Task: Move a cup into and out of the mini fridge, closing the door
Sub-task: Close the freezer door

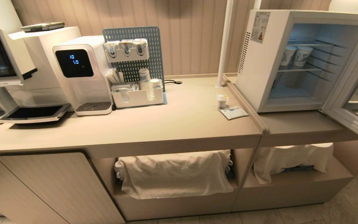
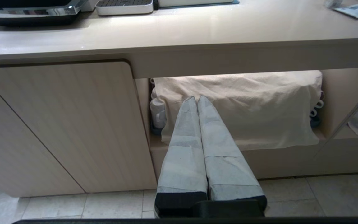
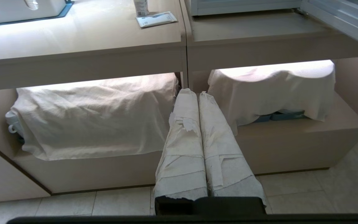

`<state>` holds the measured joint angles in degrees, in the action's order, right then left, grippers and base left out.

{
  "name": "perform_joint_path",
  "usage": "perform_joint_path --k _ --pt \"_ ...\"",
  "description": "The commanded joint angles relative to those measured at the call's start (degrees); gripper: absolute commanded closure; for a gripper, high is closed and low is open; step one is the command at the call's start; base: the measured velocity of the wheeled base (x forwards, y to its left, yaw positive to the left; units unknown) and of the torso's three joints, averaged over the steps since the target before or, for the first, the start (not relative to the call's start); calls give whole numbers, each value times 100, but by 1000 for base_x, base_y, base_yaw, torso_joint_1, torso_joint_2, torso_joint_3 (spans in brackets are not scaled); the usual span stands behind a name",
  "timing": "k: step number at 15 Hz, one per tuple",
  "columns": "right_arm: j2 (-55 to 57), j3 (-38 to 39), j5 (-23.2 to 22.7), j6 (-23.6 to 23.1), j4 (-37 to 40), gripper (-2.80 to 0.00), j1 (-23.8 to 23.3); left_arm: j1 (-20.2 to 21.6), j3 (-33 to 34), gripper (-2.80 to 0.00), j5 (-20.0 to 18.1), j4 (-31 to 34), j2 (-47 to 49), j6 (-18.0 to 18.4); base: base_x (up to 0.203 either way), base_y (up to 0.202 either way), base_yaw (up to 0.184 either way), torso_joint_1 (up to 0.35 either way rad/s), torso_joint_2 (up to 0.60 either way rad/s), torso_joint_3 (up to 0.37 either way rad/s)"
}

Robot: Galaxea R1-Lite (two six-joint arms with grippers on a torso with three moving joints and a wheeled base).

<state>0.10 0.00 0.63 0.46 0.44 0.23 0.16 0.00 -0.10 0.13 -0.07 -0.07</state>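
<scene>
Cup (image 1: 222,101) upright near table's right edge, touching packet (image 1: 233,112). Mini fridge (image 1: 294,59) beside it, door (image 1: 357,90) swung wide. Left pincer (image 2: 196,99), right pincer (image 3: 197,92): both closed, empty, below table.

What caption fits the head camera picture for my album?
Small cup waits on the counter beside the mini fridge, its door wide open.
</scene>
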Motion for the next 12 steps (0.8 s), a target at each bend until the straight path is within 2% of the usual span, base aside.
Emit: perform_joint_path --k 1,12 --pt "17 9 -2 -2 0 0 3 2 0 0 1 -5 -1 -2 0 -195 0 0 0 5" --pt "17 0 -2 -2 0 0 3 2 0 0 1 -5 -1 -2 0 -196 0 2 2 1"
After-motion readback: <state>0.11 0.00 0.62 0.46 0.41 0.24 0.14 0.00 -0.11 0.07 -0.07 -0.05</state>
